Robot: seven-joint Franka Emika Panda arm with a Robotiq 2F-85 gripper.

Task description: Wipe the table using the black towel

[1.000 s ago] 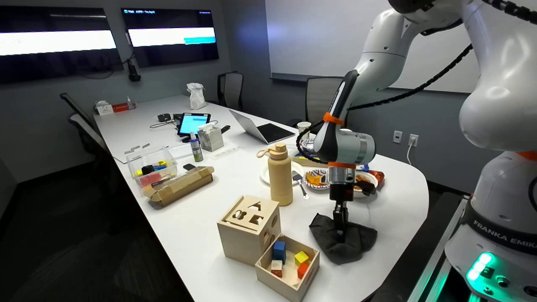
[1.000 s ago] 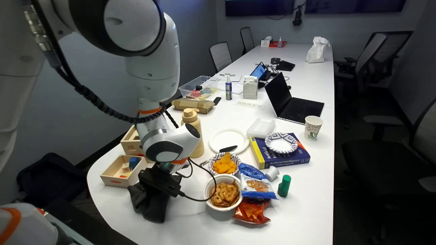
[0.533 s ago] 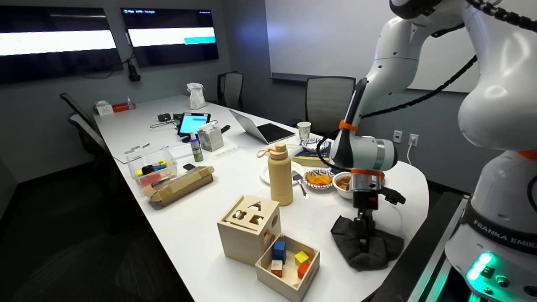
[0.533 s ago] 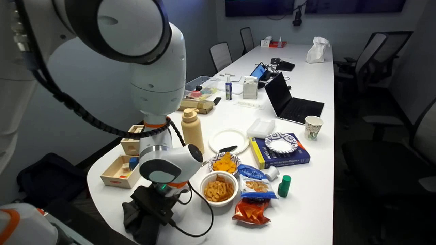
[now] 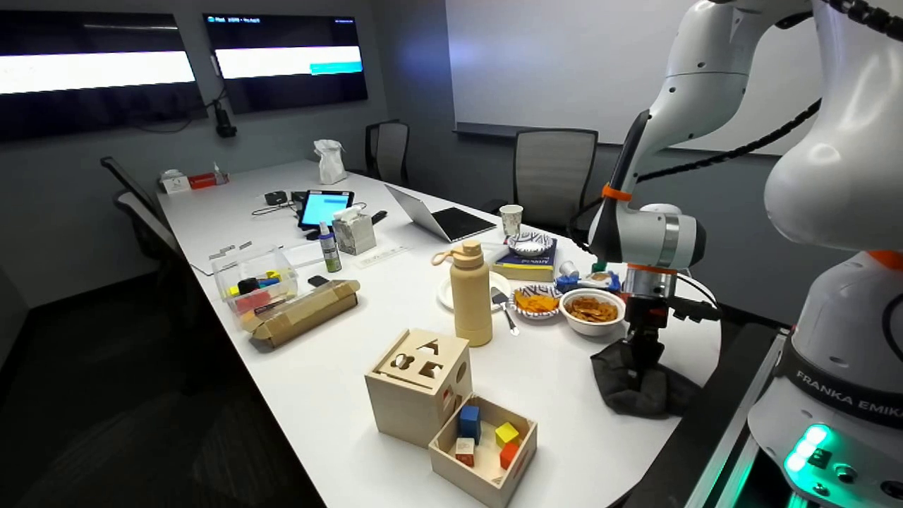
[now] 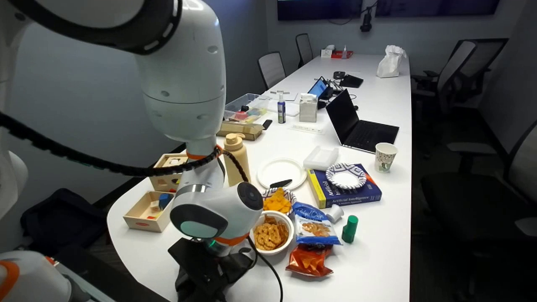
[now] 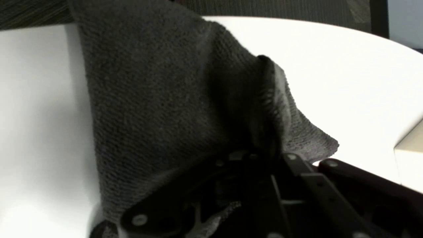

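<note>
Apparently mid-wipe, the black towel [image 5: 657,395] lies crumpled at the rounded near end of the white table [image 5: 554,381], towards the robot's base [image 5: 839,395]; in the wrist view part of it reaches past the rim. The gripper [image 5: 638,370] has its jaws clenched on a bunched fold near the middle, probably so the loose cloth can spread and cover more surface. Just beyond, on the far side, sits the white bowl [image 5: 589,327] of pretzel crisps [image 5: 591,309], close enough that a careless stroke might nudge it. To the left, the wooden tray [image 5: 462,476] corrals toy blocks [image 5: 469,423], presumably so none get swept off, the shape-sorter box [image 5: 405,398] touching or just beside it. Farther back, the Artificial Intelligence textbook [image 6: 346,199] bears a patterned paper bowl [image 6: 334,177].
</note>
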